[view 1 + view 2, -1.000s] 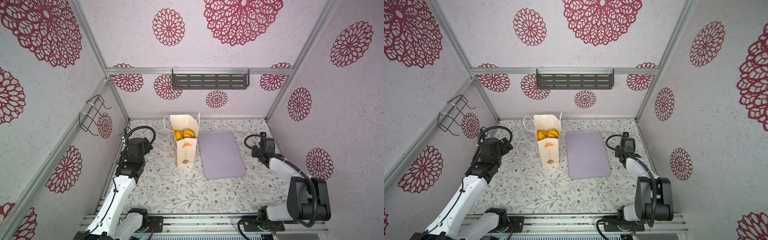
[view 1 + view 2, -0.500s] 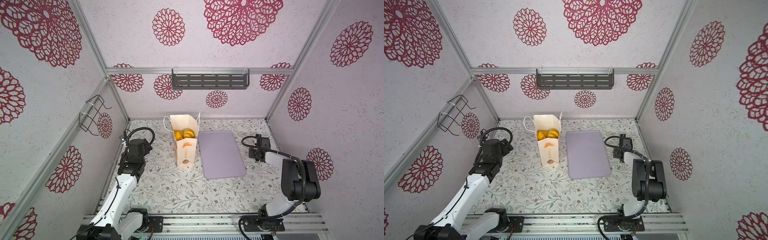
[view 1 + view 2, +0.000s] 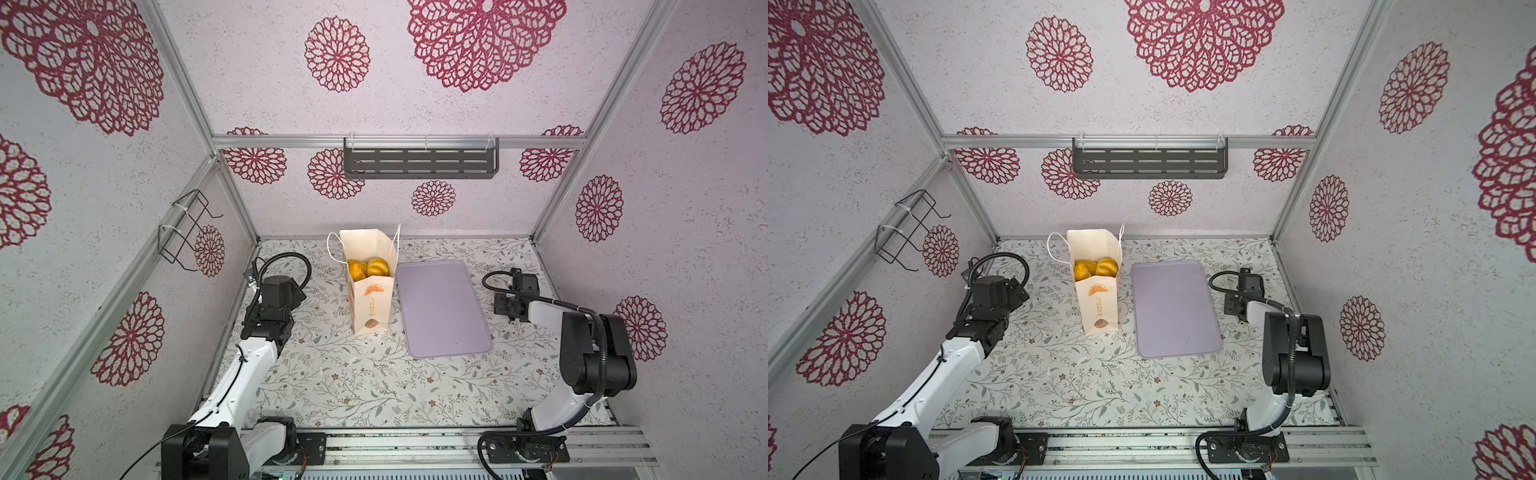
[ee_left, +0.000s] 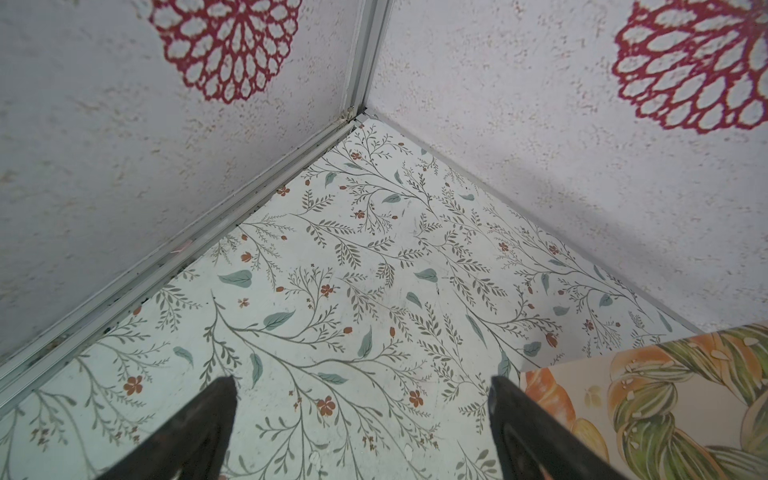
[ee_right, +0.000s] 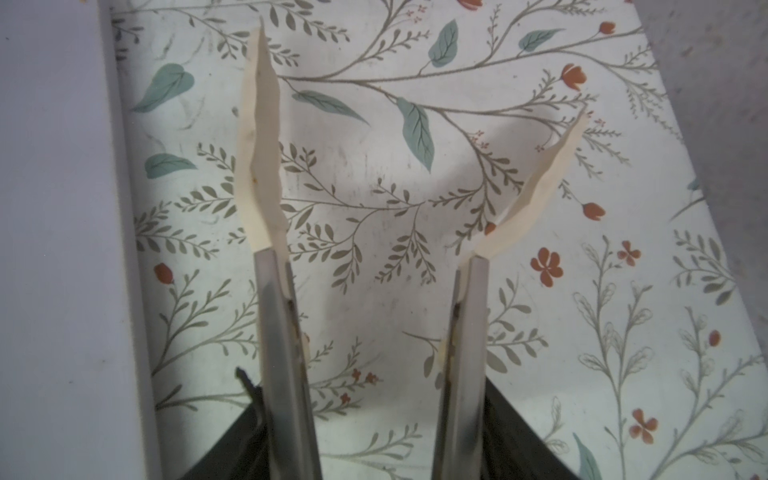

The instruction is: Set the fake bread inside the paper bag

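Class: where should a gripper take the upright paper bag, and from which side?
Grip the white cord handle at the top of the paper bag, coming from above. It stands tall, narrow and upright with fake bread inside, so a sideways push could tip it.

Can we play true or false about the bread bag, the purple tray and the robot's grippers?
1. The paper bag stands upright with fake bread inside. True.
2. Bread lies on the lilac tray. False: nothing lies on it.
3. The left gripper is open and holds nothing. True.
4. The right gripper grips a bun. False: its jaws are apart with nothing between them.
5. In both top views the lilac tray lies left of the paper bag. False: it lies right of it.
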